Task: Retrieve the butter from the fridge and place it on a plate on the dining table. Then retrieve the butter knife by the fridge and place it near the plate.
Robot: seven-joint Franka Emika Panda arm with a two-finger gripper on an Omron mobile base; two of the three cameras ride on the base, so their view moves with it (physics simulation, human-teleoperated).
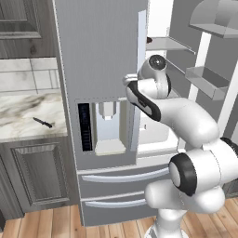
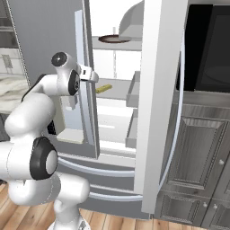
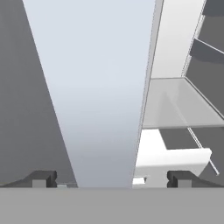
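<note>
Butter (image 2: 103, 88) on unlabelled fridge (image 2: 155, 103) shelf

Matt grey fridge (image 1: 100, 51) looks like brushed metal; counter (image 1: 28, 114) is glossy veined marble, floor (image 1: 46, 223) perhaps varnished wood.

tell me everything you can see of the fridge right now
The fridge is a tall grey French-door unit with a smooth, metal-looking finish. Its left door is shut and carries a water dispenser panel and a long pale vertical handle. The right door is swung wide open, showing white shelves and door bins; a small yellow butter lies on one shelf. Two drawers with curved handles sit at the bottom. The tool, open, straddles the left door's handle.
</note>
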